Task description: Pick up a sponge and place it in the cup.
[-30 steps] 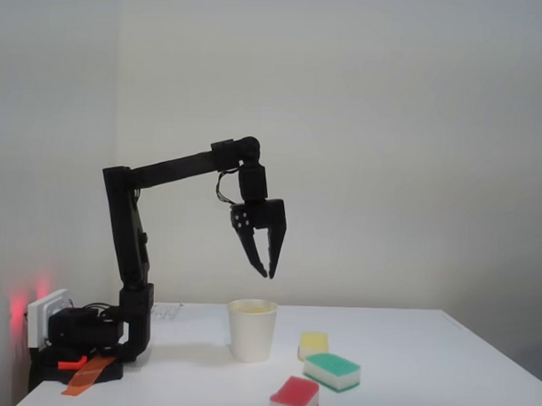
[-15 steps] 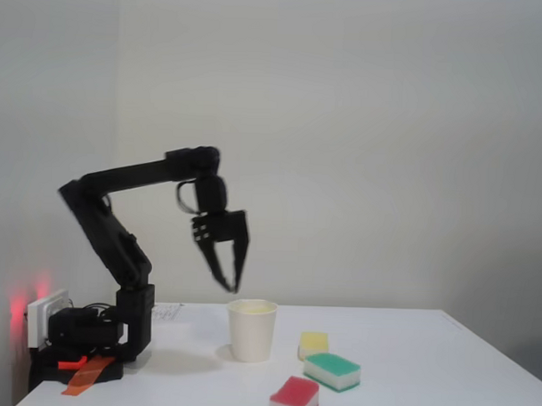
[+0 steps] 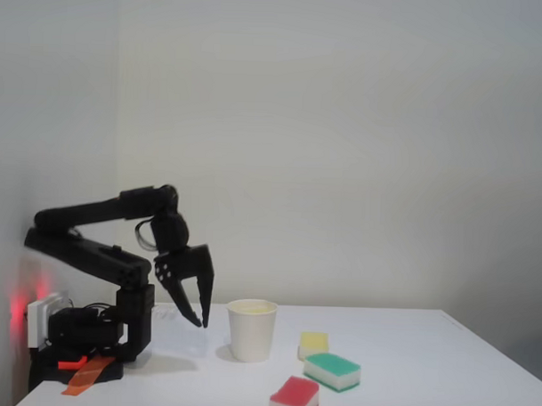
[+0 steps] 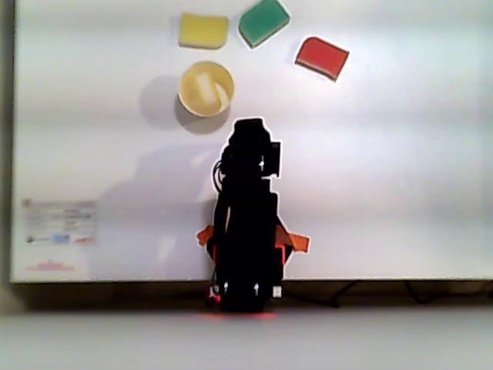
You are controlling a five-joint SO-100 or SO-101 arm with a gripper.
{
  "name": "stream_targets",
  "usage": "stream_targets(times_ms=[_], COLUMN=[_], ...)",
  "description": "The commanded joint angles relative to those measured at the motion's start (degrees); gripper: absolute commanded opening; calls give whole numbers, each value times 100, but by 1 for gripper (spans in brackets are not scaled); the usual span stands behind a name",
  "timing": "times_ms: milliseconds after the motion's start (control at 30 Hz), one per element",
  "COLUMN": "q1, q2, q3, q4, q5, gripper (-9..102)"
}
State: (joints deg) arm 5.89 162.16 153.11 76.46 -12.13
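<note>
Sponge point(image 4: 205, 87) lies inside the cup point(image 3: 251, 331), a pale yellow block just right of the fingers point(image 3: 186, 300) in the fixed view. Those fingers hang closed and empty. Best keep retreating clear of the rim; another yellow sponge point(image 3: 313, 343) rests on the desk point(image 3: 425, 369) beyond.

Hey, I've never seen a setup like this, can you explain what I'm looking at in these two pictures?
It's a small black robot arm bolted at a white table's edge. One picture is taken from the side, the other from above. Its gripper, a two-finger claw, hangs closed and empty beside a white paper cup. From above, the cup seems to already hold a pale yellow sponge. Three more sponges lie nearby: yellow, green-topped and red-topped.
</note>
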Motion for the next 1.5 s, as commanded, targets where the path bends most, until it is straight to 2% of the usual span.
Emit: stream_targets(times_ms=[0,267,433,733,1467], q1=[79,97,114,220,132], q2=[589,2505,2505,2505,2505], q3=[606,1995,2399,2391,2399], q4=[-70,149,-237,246,272], q5=[-105,-158,-176,-114,44], gripper=[0,0,0,0,0])
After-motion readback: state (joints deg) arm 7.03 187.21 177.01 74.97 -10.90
